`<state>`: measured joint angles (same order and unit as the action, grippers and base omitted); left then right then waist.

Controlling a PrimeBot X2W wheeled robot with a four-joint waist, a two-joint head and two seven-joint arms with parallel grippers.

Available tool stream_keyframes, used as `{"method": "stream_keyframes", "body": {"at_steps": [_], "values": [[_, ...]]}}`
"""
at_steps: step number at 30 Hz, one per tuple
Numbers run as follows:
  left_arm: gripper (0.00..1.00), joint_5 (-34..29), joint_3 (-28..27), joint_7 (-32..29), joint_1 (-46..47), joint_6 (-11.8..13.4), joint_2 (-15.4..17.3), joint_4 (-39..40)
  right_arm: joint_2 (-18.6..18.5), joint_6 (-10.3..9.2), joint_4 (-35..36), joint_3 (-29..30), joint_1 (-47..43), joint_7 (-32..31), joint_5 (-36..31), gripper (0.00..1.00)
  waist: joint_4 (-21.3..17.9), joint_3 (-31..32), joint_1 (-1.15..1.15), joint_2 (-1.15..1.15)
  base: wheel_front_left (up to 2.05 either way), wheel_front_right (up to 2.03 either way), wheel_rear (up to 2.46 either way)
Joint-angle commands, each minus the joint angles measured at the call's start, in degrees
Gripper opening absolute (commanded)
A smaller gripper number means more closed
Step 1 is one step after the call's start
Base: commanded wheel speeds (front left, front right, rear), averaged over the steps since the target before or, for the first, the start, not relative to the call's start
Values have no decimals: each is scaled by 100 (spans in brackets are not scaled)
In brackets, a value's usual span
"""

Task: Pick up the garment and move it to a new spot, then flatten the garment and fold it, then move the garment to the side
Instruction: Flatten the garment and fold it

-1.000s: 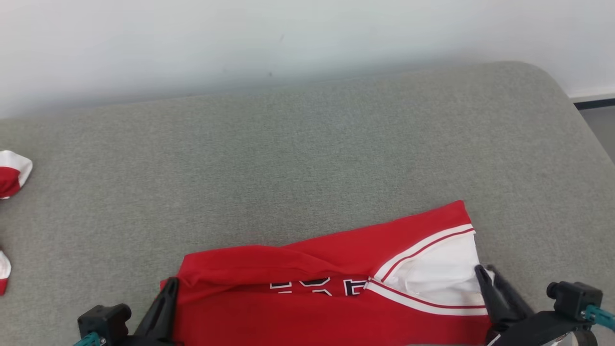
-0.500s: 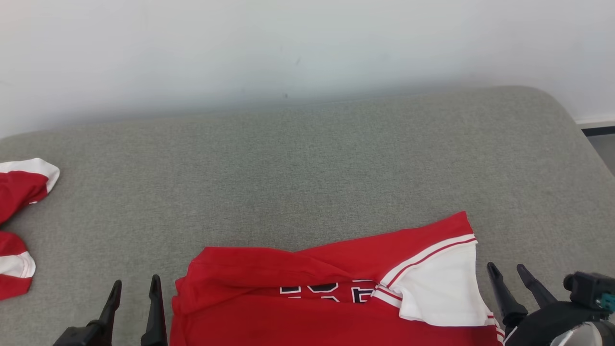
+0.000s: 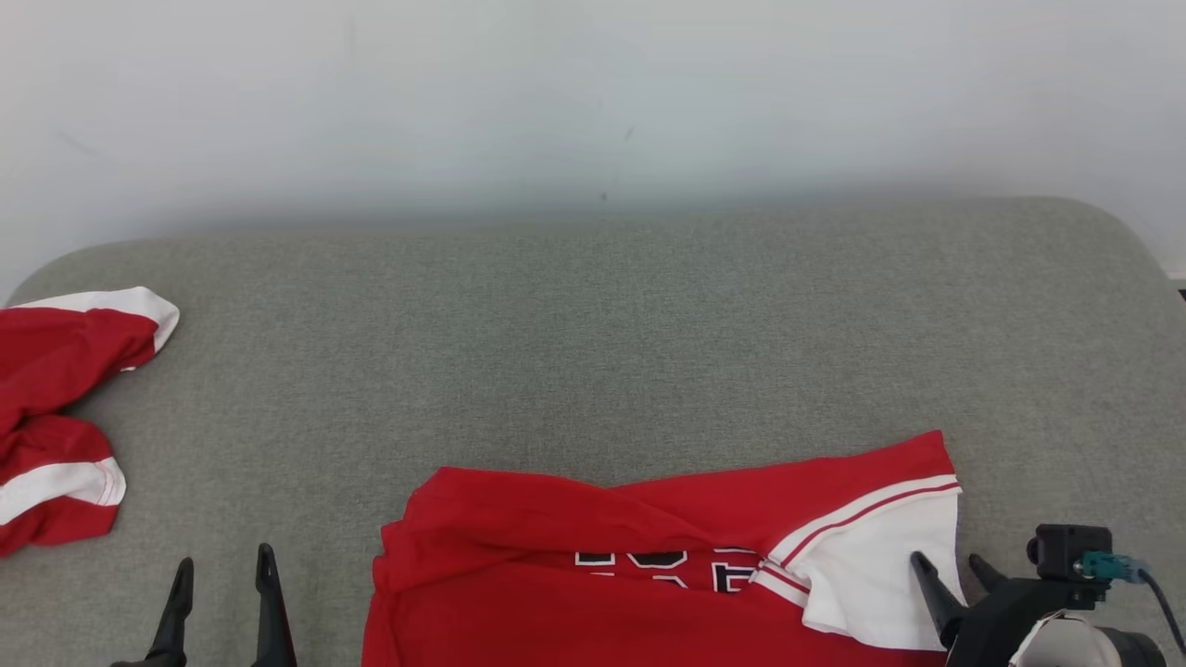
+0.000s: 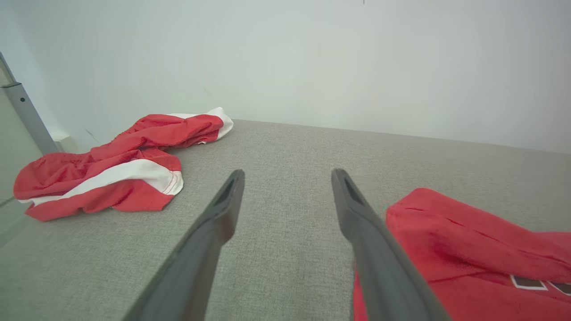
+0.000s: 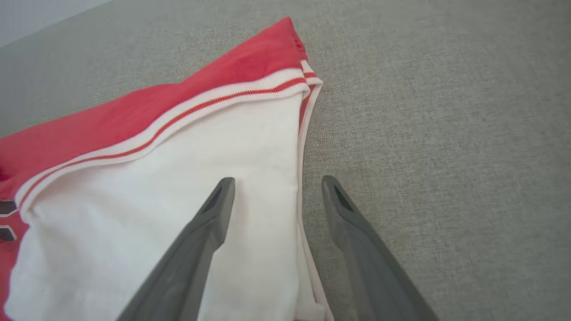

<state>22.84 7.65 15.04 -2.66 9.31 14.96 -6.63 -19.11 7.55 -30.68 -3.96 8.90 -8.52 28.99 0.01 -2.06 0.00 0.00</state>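
The garment (image 3: 649,565) is a red jersey with white trim and dark lettering, lying folded on the grey cushion (image 3: 593,352) at the bottom centre of the head view. My left gripper (image 3: 222,574) stands open just left of its red edge (image 4: 446,240), nothing between the fingers. At the jersey's white right end (image 5: 178,187) my right gripper (image 3: 950,570) is open, one finger above the white cloth and the other over bare cushion.
A second red and white garment (image 3: 65,408) lies crumpled at the cushion's far left (image 4: 116,169). A pale wall (image 3: 593,93) backs the cushion. The cushion's rounded right corner (image 3: 1130,241) ends near the floor.
Both grippers have opened and let go of the jersey, which now lies loose. The head camera has shifted, bringing more of the left garment into view.
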Motion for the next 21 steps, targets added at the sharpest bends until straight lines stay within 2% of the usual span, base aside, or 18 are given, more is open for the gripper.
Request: {"method": "stream_keyframes", "body": {"at_steps": [1,9,11,12,16,21], "values": [[100,-105,-12,18,-83,-18,-38,-19,1,-14,-70,-41,54,14,-47,100,30,12,0,0,0,0,0],[100,-480,-177,19,-198,-210,-193,-100,26,-14,-905,-421,342,55,-9,100,82,88,0,0,0,0,0],[100,-526,-224,19,-206,-248,-253,-114,23,-14,-1055,-544,396,51,34,25,79,104,0,0,0,0,0],[100,-557,-250,19,-219,-280,-274,-122,19,-14,-1112,-598,429,68,65,0,75,107,0,0,0,0,0],[100,-675,-327,19,-253,-345,-364,-164,-28,-14,-1258,-753,625,184,166,0,50,130,0,0,0,0,0],[100,-823,-448,19,-284,-413,-424,-229,-394,-16,-1452,-728,845,443,206,0,26,214,0,0,0,0,0]]}}
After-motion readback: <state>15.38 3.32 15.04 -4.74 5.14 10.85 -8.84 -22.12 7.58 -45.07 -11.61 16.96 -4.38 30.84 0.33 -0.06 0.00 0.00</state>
